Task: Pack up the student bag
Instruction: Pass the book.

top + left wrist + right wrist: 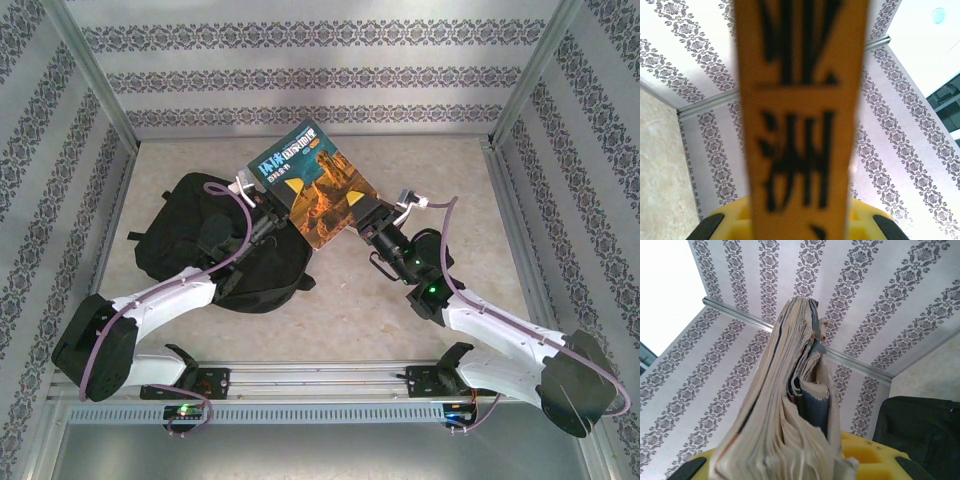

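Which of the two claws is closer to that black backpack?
The left. The left gripper is above the backpack, at its edge, gripping one side of the book. The right gripper is at the book's other side, away from the backpack.

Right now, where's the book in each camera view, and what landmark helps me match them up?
Top external: the book sits at centre, just right of the black backpack.
Left wrist: the book runs up the middle, orange spine facing the camera.
Right wrist: the book rises from bottom centre, page edges facing the camera.
Shared landmark: the striped patterned wall behind it in all three.
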Available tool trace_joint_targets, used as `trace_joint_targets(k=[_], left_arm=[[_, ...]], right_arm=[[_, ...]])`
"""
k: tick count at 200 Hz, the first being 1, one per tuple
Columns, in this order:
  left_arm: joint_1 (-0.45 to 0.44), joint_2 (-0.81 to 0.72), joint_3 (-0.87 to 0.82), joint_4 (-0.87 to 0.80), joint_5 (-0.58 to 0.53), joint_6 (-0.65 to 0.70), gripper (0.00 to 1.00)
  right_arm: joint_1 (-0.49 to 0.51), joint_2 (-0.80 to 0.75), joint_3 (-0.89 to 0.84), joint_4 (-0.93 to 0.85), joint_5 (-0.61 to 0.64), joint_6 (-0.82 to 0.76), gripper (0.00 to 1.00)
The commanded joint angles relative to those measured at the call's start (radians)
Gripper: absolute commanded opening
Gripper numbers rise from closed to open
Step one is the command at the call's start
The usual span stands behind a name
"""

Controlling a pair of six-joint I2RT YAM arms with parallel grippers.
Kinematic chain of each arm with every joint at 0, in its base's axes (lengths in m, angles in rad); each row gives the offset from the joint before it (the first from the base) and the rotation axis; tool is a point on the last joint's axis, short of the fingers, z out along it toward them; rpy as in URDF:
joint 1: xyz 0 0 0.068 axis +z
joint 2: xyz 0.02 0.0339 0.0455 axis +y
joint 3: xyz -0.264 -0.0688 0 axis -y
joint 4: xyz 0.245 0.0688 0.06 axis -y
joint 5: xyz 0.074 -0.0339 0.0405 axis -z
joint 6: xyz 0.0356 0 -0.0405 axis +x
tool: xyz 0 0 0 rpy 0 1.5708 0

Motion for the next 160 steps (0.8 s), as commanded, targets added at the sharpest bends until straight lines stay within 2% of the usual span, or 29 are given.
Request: trace_joint_targets(k=[1,15,32,43,54,69,108,127,140,154,160], left_arm=[[-0.02,0.003,0.004,0.049,-0.004,0.021,0.0],[-0.025,0.005,0.003,0.049,-0.006,0.019,0.0],[-0.029,0.007,0.008,0.042,-0.001,0.018,0.0],[-0.033,0.012,0.012,0.033,0.009,0.018,0.0],[-0.038,0.021,0.013,0.041,0.014,0.014,0.0],[-0.039,0.036,0.009,0.067,0.016,-0.001,0.0],[-0.039,0.043,0.007,0.068,0.017,-0.009,0.0],[-0.038,0.037,0.011,0.059,0.017,-0.003,0.0],[-0.038,0.031,0.012,0.035,0.023,0.007,0.0],[-0.037,0.016,0.016,-0.01,0.034,0.025,0.0],[-0.034,0.007,0.017,-0.045,0.044,0.036,0.05]], right_arm=[[0.005,0.007,0.021,0.064,0.032,-0.028,0.24],[0.004,0.01,0.029,0.059,0.031,-0.039,0.21],[0.003,0.015,0.038,0.043,0.028,-0.053,0.12],[0.003,0.02,0.039,0.037,0.029,-0.052,0.11],[0.0,0.029,0.038,0.035,0.027,-0.038,0.13],[-0.004,0.047,0.036,0.045,0.012,-0.019,0.22],[-0.009,0.099,0.053,0.089,-0.053,0.018,0.24],[-0.009,0.1,0.054,0.093,-0.062,0.012,0.15],[-0.011,0.084,0.047,0.077,-0.05,-0.002,0.0],[-0.02,0.049,0.037,0.03,-0.032,-0.029,0.0],[-0.026,0.027,0.032,-0.005,-0.025,-0.04,0.0]])
